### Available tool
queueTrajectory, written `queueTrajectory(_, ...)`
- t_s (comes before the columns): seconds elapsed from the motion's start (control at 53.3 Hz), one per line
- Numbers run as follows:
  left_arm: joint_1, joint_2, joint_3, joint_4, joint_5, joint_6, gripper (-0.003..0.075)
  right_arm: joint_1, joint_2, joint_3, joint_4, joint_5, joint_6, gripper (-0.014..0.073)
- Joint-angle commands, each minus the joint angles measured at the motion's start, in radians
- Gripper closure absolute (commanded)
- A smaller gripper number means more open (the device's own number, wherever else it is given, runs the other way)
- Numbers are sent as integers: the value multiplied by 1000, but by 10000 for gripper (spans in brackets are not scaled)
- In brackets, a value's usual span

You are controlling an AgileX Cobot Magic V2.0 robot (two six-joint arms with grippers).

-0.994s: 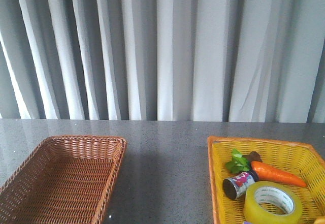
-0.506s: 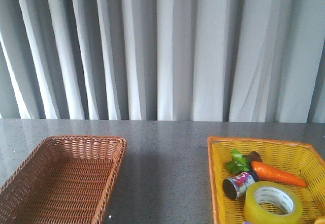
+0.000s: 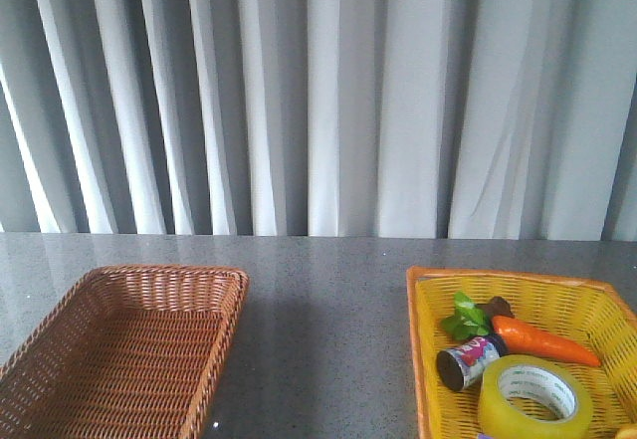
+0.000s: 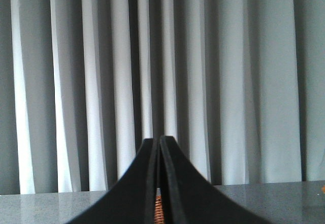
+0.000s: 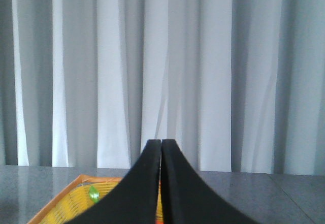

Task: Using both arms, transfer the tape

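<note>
Yellow tape (image 3: 534,398) lies in the yellow basket (image 3: 428,359), just beside the carrot (image 3: 542,340); left gripper (image 4: 158,142) and right gripper (image 5: 161,144) are pressed closed, empty.

tape (image 3: 535,399) and both baskets, cropped by the front view's lower edge

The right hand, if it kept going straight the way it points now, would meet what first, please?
Probably the grey curtain; the right hand points level above the yellow basket. Depth is unclear.
</note>
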Motion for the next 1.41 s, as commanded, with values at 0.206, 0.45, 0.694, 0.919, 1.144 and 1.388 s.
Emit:
queueTrajectory(0.206,-54,346,-471,-6,-35,13,727,-1,269,-350,-8,-146,28,602)
queueTrajectory(0.45,-62,363,-526,-6,-235,13,727,55,274,-352,-9,-171,28,602)
queueTrajectory(0.694,-62,364,-532,-18,-35,-47,720,62,364,-355,-9,47,31,565)
queueTrajectory(0.919,-62,509,-743,-18,329,-60,659,117,473,-501,-9,337,22,346)
queueTrajectory(1.144,-62,735,-1057,-17,687,-59,423,207,587,-732,-9,642,-95,80)
queueTrajectory(1.388,-62,875,-1156,-26,733,-68,150,211,620,-796,6,724,-124,36)
